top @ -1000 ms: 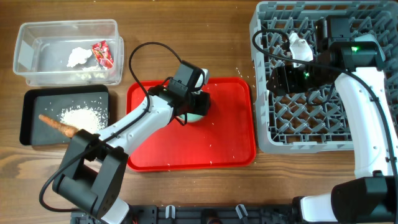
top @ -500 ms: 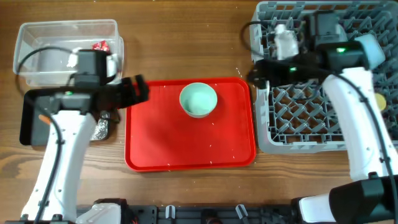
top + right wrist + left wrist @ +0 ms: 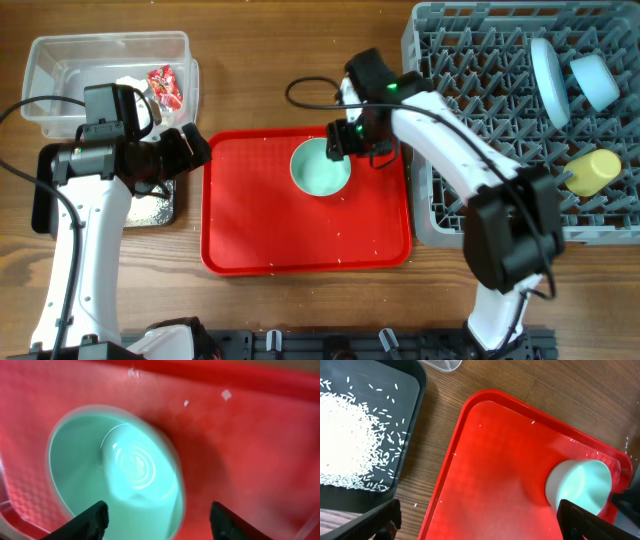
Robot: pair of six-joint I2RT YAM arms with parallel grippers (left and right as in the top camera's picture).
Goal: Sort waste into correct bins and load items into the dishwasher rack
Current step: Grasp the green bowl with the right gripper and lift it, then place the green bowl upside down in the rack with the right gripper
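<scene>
Bowl-fetching looks to be the step in hand. The right pincer [image 3: 158, 506] hangs low over the large red plastic serving tray [image 3: 300, 230] with its jaws spread wide and nothing gripped. The small pale whitish-green bowl [image 3: 120, 470] sits upright directly beneath and ahead of it, and the bowl's near rim falls between the two fingers. I take that straddle as deliberate: a thin rim gives a two-finger grip something to pinch, whereas the bowl's full width would not fit. The bowl stands alone on the tray with a few stray rice grains around it.

Behind that pincer, along its own arm, lies the big square grey plastic grid rack [image 3: 480, 190]. It carries a wide light-blue plate [image 3: 545, 65] stood on edge between pegs, a light-blue bowl [image 3: 597, 80] beside it, and a small yellow cup [image 3: 592, 170] lying nearer the front. Plenty of pegs remain free for the green bowl.

The left pincer [image 3: 479, 505] is also released and empty, parked at the red tray's edge well apart from the bowl, presumably to stay clear. Beside it sits the shallow black rectangular tray [image 3: 415, 390] holding a heap of loose white rice [image 3: 350, 435]. Beyond it, the clear plastic rectangular tub [image 3: 60, 80] holds a small red printed wrapper [image 3: 165, 87].
</scene>
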